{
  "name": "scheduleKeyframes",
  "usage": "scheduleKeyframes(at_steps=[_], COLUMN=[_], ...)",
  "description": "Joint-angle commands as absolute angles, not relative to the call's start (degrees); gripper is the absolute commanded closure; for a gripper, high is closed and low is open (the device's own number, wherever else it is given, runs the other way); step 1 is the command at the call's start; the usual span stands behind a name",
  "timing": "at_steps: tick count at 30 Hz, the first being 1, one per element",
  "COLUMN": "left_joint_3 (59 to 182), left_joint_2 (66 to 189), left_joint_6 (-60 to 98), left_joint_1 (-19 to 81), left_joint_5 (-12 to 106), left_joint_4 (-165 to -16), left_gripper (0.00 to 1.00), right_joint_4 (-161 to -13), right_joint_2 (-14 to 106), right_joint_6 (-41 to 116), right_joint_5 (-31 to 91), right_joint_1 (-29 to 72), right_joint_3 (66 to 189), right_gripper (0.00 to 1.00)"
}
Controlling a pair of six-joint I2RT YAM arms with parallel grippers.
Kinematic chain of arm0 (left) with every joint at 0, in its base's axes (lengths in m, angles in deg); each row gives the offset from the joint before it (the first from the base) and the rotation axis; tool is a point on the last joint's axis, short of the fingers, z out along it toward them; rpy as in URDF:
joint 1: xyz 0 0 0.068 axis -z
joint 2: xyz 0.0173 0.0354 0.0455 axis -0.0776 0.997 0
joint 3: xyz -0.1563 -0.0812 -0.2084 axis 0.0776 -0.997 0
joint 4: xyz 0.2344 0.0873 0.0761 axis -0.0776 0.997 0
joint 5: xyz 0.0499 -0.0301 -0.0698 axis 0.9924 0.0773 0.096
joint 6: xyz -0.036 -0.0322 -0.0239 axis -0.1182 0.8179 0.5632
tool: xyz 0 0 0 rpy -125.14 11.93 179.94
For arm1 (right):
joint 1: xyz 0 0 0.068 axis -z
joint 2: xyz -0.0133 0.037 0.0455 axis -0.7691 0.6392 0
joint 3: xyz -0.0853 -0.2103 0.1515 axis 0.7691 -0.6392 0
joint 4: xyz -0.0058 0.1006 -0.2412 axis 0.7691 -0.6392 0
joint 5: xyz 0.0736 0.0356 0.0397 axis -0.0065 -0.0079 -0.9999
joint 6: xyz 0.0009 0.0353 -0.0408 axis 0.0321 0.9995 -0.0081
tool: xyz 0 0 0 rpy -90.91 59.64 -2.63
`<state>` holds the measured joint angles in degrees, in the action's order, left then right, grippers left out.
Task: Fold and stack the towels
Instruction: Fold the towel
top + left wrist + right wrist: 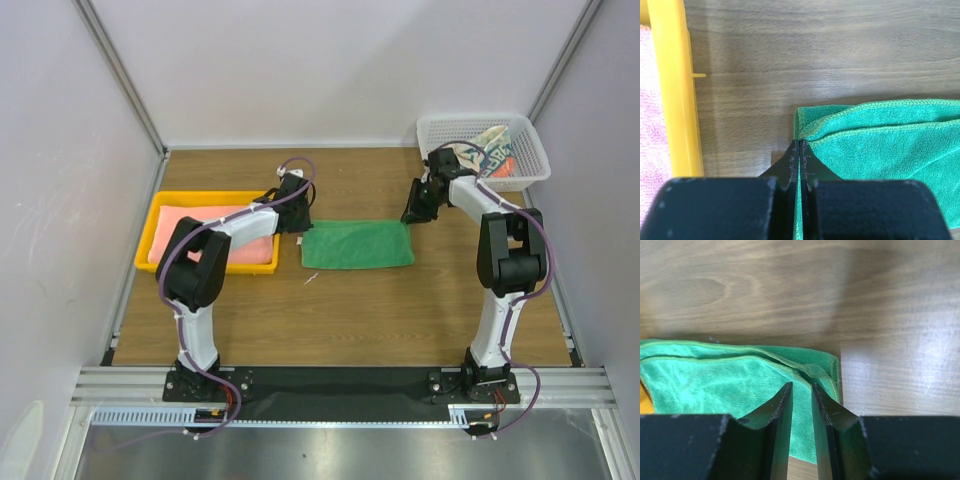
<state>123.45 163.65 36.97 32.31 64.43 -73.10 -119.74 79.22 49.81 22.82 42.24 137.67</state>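
The green towel point(357, 245) lies folded flat mid-table. My left gripper point(297, 222) is at its far left corner, and in the left wrist view this gripper point(800, 142) is shut on the green towel's point(880, 145) hemmed edge, with a sliver of green between the jaws. My right gripper point(415, 213) is over the far right corner. In the right wrist view it point(801, 385) stands narrowly open above the green towel point(715, 380), pinching nothing. The salmon-pink towel point(215, 240) lies in the tray. The patterned towel point(490, 155) sits in the basket.
The yellow tray point(150, 235) stands left of the green towel, its wall point(677, 100) close beside my left gripper. The white mesh basket point(530, 135) is at the back right corner. White walls and metal posts enclose the wooden table point(350, 310).
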Motion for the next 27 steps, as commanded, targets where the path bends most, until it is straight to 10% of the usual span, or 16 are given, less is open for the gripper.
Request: scheduleKeyframes(at_steps=[1,27], left_joint_3=[125.84,124.52], left_joint_2=[159.88,160.93], left_joint_6=[35.33,36.03], left_joint_1=[31.96,32.49], left_joint_5=[64.86,65.21], left_joint_4=[-75.29,-74.85], left_gripper=[1.0,0.89], right_joint_4=[-118.02,-118.54], right_joint_2=[78.54,81.35], right_joint_6=[47.33,43.99], right_joint_5=[20.76,21.19], right_joint_1=[42.45,40.43], right_joint_3=[140.36,139.21], right_gripper=[0.73,0.68])
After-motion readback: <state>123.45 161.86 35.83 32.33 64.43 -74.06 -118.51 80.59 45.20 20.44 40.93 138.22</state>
